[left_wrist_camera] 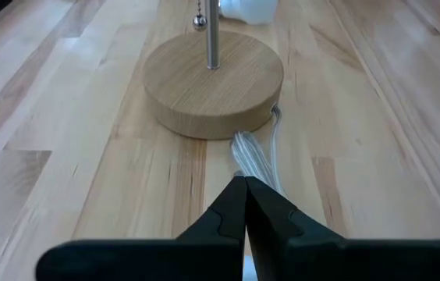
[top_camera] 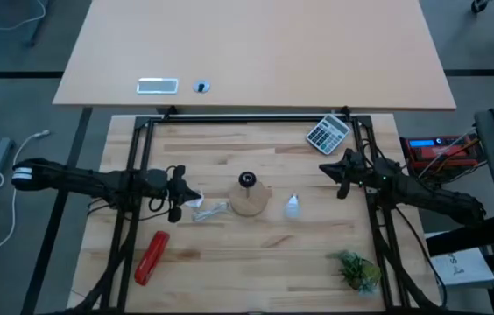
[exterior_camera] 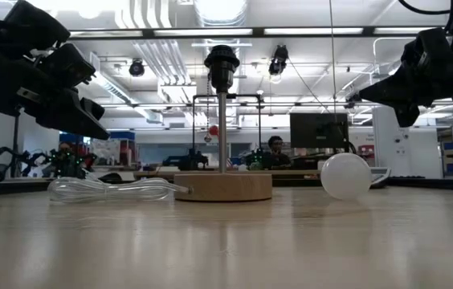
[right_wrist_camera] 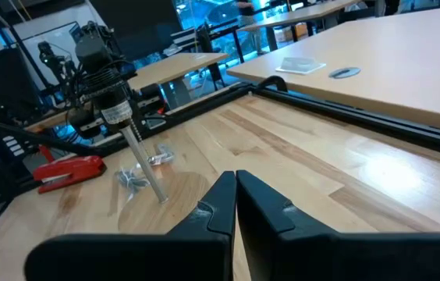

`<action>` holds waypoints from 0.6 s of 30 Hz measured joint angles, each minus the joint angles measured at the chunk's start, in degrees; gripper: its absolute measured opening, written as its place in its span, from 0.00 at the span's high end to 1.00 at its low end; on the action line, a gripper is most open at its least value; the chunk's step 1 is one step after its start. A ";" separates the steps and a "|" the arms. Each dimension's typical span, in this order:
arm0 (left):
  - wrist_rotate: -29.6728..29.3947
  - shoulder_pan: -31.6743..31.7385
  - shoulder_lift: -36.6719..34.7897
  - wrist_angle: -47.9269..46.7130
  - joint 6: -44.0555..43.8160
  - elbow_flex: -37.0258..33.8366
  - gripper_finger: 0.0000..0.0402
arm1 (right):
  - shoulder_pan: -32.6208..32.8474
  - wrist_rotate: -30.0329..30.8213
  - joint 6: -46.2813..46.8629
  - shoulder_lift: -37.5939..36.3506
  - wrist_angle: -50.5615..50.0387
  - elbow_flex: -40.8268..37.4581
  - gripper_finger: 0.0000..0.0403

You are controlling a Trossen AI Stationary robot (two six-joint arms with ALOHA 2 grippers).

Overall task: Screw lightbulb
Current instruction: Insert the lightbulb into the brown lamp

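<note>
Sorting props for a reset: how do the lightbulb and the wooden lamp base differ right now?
The lightbulb is small, white and rounded; the wooden lamp base is a wider, flat tan disc. The lightbulb lies loose on its side; the wooden lamp base carries an upright rod with a black socket. Both rest on the table, untouched.

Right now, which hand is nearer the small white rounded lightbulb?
Right. The right hand hovers just beyond the small white rounded lightbulb; the left hand waits across the round wooden lamp base.
</note>
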 joint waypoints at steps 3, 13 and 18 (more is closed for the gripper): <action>0.01 0.00 -0.04 0.02 0.00 0.00 1.00 | 0.00 0.00 0.00 0.00 0.00 0.00 0.98; 0.01 0.01 0.12 0.02 0.01 0.00 1.00 | 0.02 0.01 0.00 0.00 0.00 -0.01 0.98; 0.01 0.02 0.30 0.00 0.00 0.00 1.00 | 0.02 0.02 0.00 0.00 -0.01 -0.01 0.98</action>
